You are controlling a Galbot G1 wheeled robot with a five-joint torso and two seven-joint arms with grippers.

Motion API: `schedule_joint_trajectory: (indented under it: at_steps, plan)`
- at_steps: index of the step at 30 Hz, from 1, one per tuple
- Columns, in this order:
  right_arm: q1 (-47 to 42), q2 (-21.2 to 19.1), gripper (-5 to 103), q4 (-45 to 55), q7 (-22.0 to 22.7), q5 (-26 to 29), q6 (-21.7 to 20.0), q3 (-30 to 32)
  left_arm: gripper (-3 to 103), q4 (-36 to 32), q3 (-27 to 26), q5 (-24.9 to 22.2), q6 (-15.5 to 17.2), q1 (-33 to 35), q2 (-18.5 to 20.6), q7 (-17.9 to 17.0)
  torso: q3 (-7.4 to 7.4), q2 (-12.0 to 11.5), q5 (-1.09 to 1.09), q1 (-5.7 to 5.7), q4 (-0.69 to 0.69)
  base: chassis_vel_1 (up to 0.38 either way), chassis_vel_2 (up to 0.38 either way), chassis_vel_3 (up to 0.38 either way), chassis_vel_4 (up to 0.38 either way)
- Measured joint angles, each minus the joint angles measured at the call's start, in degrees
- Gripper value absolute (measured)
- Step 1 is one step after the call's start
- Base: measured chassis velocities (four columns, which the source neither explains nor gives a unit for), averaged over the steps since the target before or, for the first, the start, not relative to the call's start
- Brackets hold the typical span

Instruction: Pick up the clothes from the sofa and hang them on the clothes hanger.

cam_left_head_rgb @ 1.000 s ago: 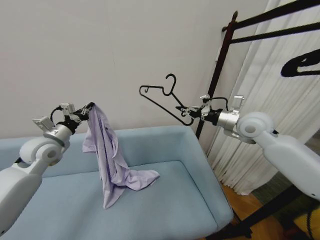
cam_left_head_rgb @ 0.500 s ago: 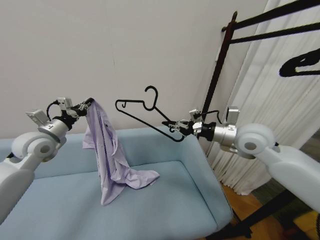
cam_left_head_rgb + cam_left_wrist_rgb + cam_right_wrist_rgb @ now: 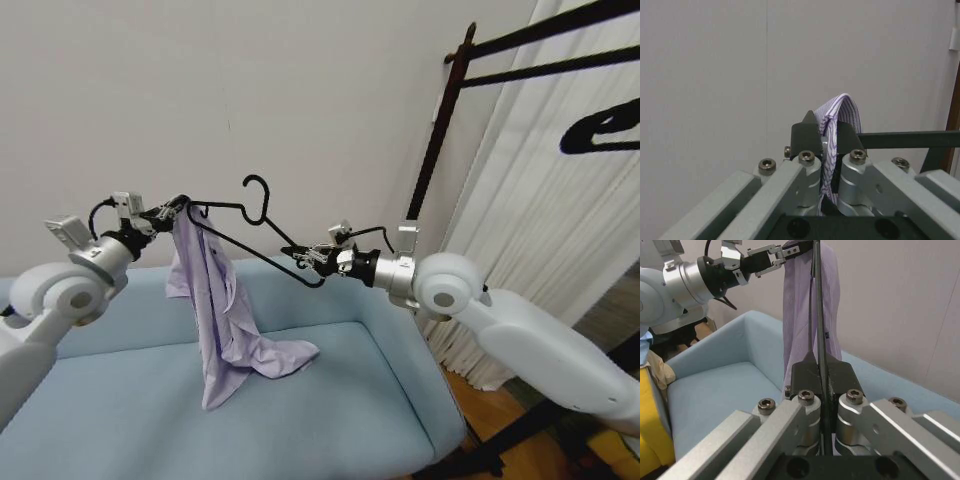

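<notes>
1. Shirt, lilac, finely striped: held up by its top end above the back edge of the sofa, towards the left end. Its lower folds are trailed onto the seat cushion near the middle.
2. Left gripper: fingers closed tight on a fold at the top of the shirt, as seen in the left wrist view. It is held high over the sofa's back edge.
3. Hanger, black wire: carried hook uppermost, with its far shoulder tip at the top of the shirt. Whether it touches the cloth or lies just beside it cannot be told.
4. Right gripper: clamped on the hanger's near end, the wire pinched between its pads. It is held above the sofa's back edge, right of the middle.
5. Clothes rack, dark: placed past the sofa's right end, before a curtain. A second hanger is seen at its rail.
6. Progress, as judged: the pick-up is largely done, though the hem is not yet lifted off the seat. The hanger is not yet threaded into the shirt. Threading it and hooking it onto the rack are left.
</notes>
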Motion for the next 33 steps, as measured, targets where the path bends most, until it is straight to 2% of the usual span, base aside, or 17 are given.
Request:
schedule_joint_trajectory:
  at_steps: [13, 23, 28, 33]
  plan:
    - [2.1, 2.7, 2, -3.75, 1.23, -3.94, -0.27, -4.78, 2, -0.88, -0.44, -0.13, -0.16, -1.19, -0.34, 0.22, 0.0, 0.0, 0.02, 0.0, 0.0, 0.0, 0.0, 0.0, 0.0]
    - [5.54, 8.36, 2, -9.88, 3.1, -5.65, 0.56, -6.27, 2, -4.01, -2.05, 0.11, -0.19, 0.38, -0.89, 0.13, 0.0, 0.0, 0.01, 0.01, 0.02, 0.0, 0.0, 0.0, 0.0]
    - [6.67, 8.36, 2, -9.94, 3.85, -4.86, 0.04, -4.84, 2, -4.22, -2.92, 0.65, -0.46, 1.96, -1.1, 0.08, 0.0, 0.0, 0.0, 0.0, 0.02, 0.0, 0.0, 0.0, 0.0]
    - [6.25, 5.48, 2, -7.94, 4.24, -4.03, -0.45, -4.68, 2, -2.86, -2.53, 1.54, -0.93, 1.47, -1.66, 0.0, 0.0, 0.0, 0.0, 0.0, 0.0, 0.0, 0.0, 0.0, 0.0]
